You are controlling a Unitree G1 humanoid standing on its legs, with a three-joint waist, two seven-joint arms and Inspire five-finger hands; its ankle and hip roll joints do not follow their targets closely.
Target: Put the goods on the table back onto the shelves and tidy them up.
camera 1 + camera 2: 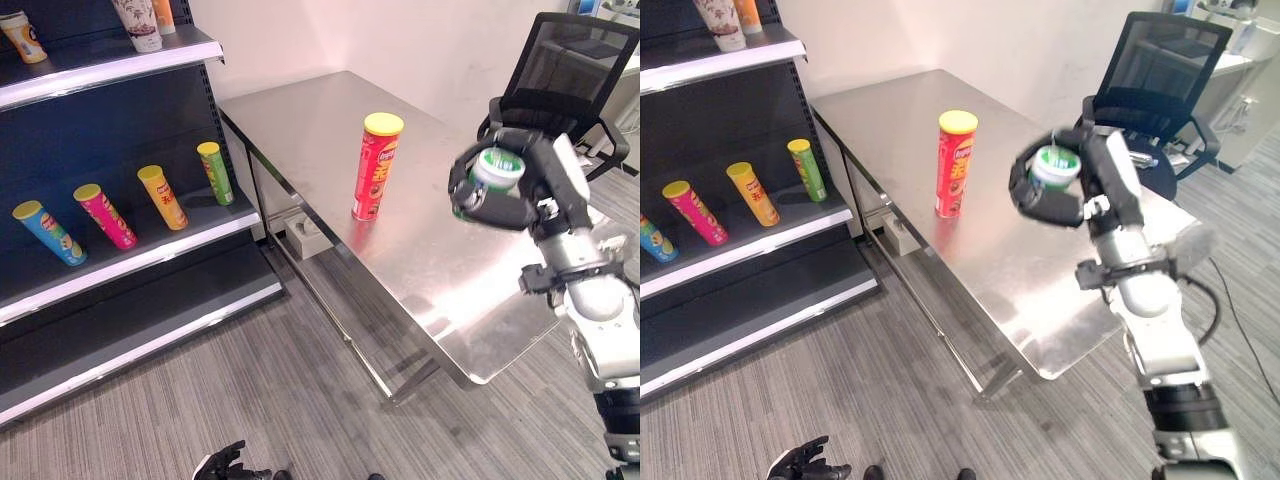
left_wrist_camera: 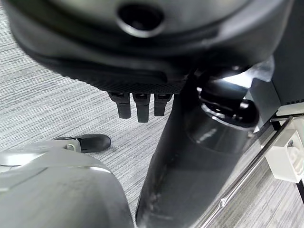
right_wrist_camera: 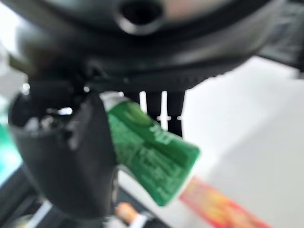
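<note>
One right robot hand (image 1: 520, 190) grips a green can (image 1: 497, 170); print unreadable.

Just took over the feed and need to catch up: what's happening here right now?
The robot's right hand is closed around a green canister, held in the air above the steel table. A red chip can with a yellow lid stands upright on the table, not yet shelved. Four chip cans stand on the middle shelf. The left hand hangs low over the floor, holding nothing.
</note>
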